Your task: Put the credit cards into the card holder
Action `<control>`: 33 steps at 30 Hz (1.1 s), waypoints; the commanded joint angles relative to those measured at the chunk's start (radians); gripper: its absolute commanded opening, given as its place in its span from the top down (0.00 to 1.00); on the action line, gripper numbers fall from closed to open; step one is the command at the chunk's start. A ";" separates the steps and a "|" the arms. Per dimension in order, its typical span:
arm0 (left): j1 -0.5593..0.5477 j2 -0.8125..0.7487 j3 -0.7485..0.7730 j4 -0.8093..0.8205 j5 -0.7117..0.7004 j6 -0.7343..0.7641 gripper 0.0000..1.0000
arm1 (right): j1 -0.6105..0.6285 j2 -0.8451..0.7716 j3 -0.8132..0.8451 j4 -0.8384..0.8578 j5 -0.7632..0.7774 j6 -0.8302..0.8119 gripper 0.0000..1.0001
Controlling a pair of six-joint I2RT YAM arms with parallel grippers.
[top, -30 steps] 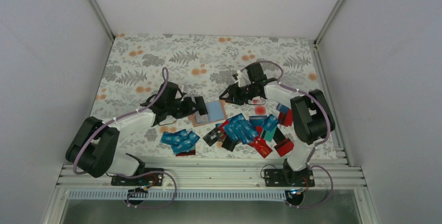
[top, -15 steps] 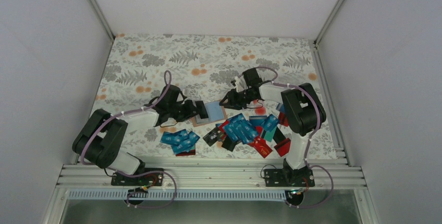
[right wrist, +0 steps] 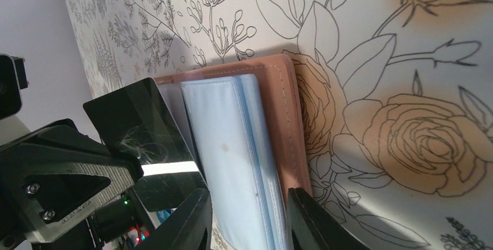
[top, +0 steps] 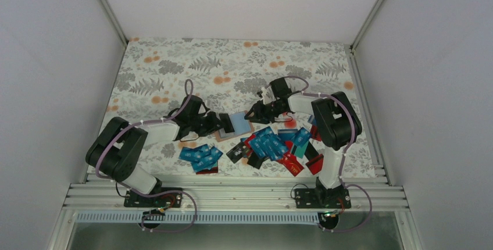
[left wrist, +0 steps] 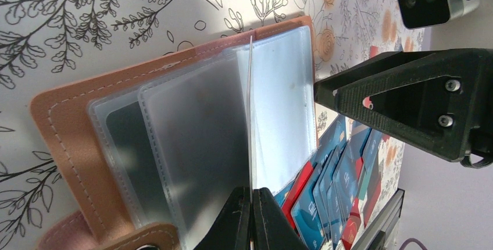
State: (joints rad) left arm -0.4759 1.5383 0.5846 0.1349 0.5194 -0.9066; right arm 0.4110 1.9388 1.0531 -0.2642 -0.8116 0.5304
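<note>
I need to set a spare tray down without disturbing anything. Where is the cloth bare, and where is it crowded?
Bare: the far stretch of the table, from the back wall down to the card holder. Crowded: around that holder, where the left hand and right hand meet, and the near strip, littered with credit cards.

Plain white walls [top: 52,58] stand around a floral tablecloth [top: 192,64]; aluminium rails [top: 232,195] run along its near edge, under even light.

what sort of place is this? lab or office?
Likely a lab test cell, not an office: plain white enclosure walls, left arm and right arm bolted to an aluminium rail, and a floral tablecloth staged with credit cards.
</note>
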 commanded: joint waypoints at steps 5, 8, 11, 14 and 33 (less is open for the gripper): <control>-0.002 0.016 -0.026 0.065 0.029 -0.039 0.98 | 0.016 0.023 -0.030 0.036 -0.008 0.003 0.68; -0.002 0.022 -0.036 0.097 0.043 -0.061 0.98 | 0.020 0.019 -0.049 0.046 -0.008 0.009 0.69; -0.001 0.028 -0.049 0.120 0.051 -0.081 0.98 | 0.024 0.016 -0.068 0.057 -0.009 0.016 0.71; -0.001 0.029 -0.063 0.139 0.059 -0.104 0.97 | 0.027 0.009 -0.086 0.067 -0.009 0.023 0.71; -0.028 -0.023 -0.070 0.054 0.038 -0.171 0.98 | 0.028 0.019 -0.098 0.059 0.015 0.025 0.72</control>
State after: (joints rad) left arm -0.4923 1.5269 0.5091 0.2298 0.5606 -1.0523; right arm 0.4187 1.9415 0.9829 -0.1528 -0.8448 0.5564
